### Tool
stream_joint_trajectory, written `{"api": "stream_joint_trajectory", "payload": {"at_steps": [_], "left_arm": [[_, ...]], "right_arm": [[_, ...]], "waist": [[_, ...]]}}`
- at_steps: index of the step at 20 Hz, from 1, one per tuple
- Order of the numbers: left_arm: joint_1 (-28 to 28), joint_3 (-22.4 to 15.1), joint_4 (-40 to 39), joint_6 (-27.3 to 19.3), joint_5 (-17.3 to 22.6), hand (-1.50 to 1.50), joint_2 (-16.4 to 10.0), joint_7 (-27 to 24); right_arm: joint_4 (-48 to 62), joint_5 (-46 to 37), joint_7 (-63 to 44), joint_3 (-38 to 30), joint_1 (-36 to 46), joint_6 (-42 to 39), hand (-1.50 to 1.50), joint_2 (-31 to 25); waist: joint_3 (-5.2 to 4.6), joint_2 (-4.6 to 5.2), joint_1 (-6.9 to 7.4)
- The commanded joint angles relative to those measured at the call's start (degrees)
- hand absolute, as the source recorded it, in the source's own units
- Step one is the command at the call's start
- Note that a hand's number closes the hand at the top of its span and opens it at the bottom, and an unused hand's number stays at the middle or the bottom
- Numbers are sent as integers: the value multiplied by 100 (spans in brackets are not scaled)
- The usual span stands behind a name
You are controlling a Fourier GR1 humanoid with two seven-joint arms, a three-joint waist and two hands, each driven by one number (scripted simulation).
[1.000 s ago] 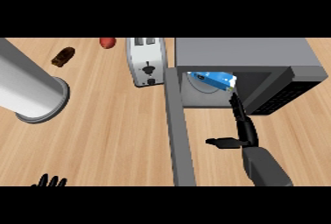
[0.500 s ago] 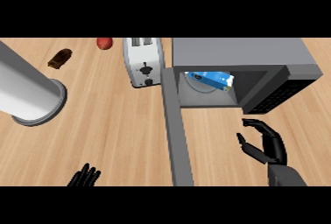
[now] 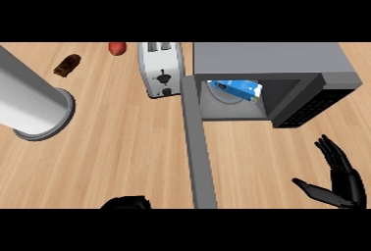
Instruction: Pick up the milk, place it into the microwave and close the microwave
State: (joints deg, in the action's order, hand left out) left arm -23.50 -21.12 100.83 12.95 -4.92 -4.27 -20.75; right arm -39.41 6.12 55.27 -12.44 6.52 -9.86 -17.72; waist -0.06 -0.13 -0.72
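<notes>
Milk: blue-and-white milk carton (image 3: 238, 88), a small box shape lying tilted inside the cavity of the microwave, over a pale round disc on the cavity floor; no hand touches it.
Microwave: grey boxy microwave (image 3: 264, 58) with a flat matte top and a dark keypad panel (image 3: 310, 107) at its right front corner.
Door: flat grey microwave door (image 3: 200, 157), swung wide open and seen edge-on as a long narrow strip running from the cavity's left side toward the lower edge.
Right hand: black right hand (image 3: 340, 181) at the lower right, fingers straight and spread, thumb stuck out to the left, holding nothing; right of the door and well apart from the cavity's mouth.
Left hand: black left hand (image 3: 127, 202), only a rounded dark shape at the lower edge, left of the door; how its fingers are set cannot be told.
In the way: the open door stands between the two hands.
Toaster: white two-slot toaster (image 3: 161, 71), just beside the microwave's left side, near the door's hinge end.
Cylinder: large smooth white cylinder with a grey rim (image 3: 29, 103), far left.
Small things: red rounded item (image 3: 117, 47) and brown lumpy item (image 3: 67, 65) near the far edge.
Bench: light wooden bench (image 3: 130, 147) with fine straight grain.
</notes>
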Motion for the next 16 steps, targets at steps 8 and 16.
{"api": "stream_joint_trajectory", "payload": {"at_steps": [8, 16], "left_arm": [[1850, -261, -1320, -981, -510, 150, 423, 525], [2762, -1018, -2707, 79, -818, 150, 423, 1430]], "right_arm": [[325, 288, 469, -292, -350, -756, -150, -597], [-101, 606, 223, -264, -524, -1202, -150, -848]], "waist": [[11, 22, 55], [11, 38, -95]]}}
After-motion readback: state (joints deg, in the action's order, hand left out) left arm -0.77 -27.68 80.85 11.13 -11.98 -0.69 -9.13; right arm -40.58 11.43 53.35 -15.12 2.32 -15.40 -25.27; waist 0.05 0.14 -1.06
